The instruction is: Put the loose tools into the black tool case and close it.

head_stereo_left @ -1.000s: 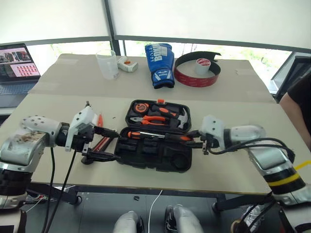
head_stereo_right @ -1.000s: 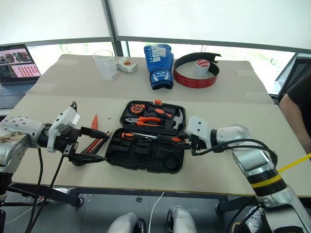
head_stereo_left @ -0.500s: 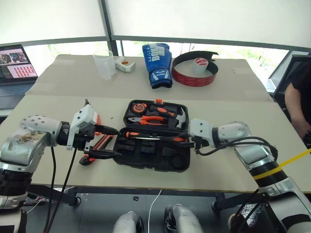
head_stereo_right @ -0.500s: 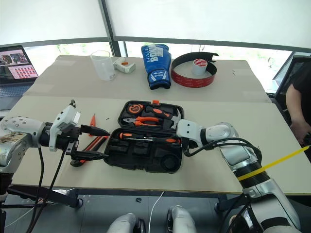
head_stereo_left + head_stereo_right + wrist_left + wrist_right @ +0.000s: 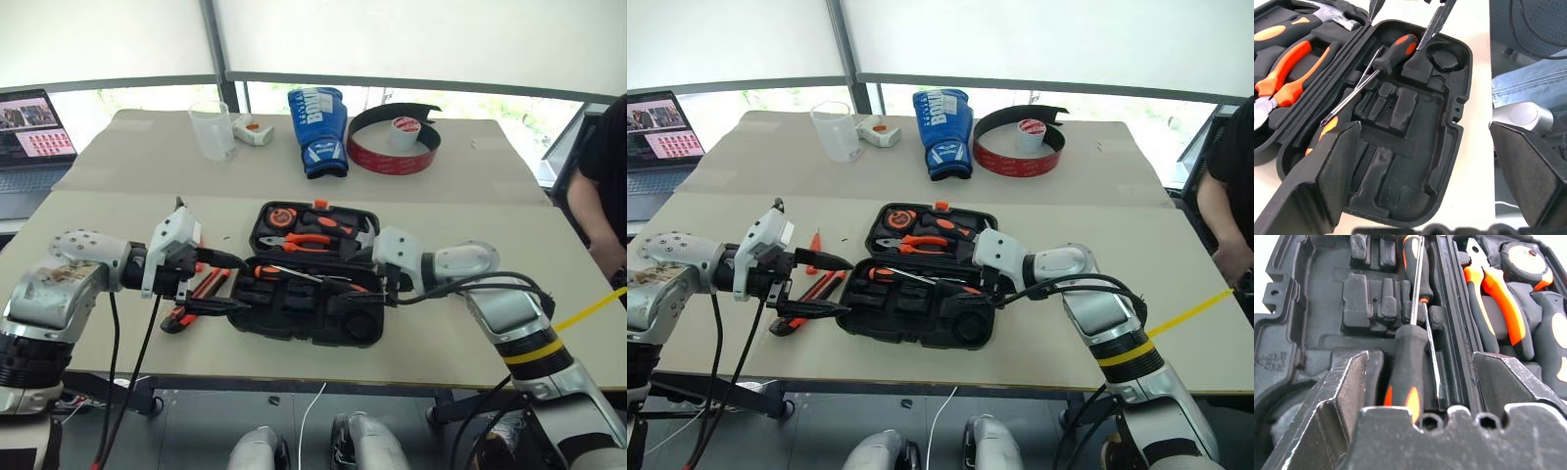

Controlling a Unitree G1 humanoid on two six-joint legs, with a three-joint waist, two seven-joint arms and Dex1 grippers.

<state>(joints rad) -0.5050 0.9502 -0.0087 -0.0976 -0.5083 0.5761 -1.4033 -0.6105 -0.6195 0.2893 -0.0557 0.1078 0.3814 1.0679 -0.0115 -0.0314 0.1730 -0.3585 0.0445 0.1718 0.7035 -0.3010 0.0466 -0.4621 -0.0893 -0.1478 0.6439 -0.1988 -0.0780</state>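
Case [image 5: 304, 311] lies open, moulded black recesses.

You can make out white block lettering on the blue boxing glove [image 5: 319, 127] at the far side of the worktop [image 5: 460, 323], but the letters are too small to spell out with confidence. The white tape roll [image 5: 402, 130] inside the red-and-black band [image 5: 394, 157] carries a red label whose print you cannot read. The laptop screen [image 5: 32, 122] at the far left shows a page of small pictures and text, none legible. Nothing on the black tool case [image 5: 921, 318] or its tools bears readable markings.
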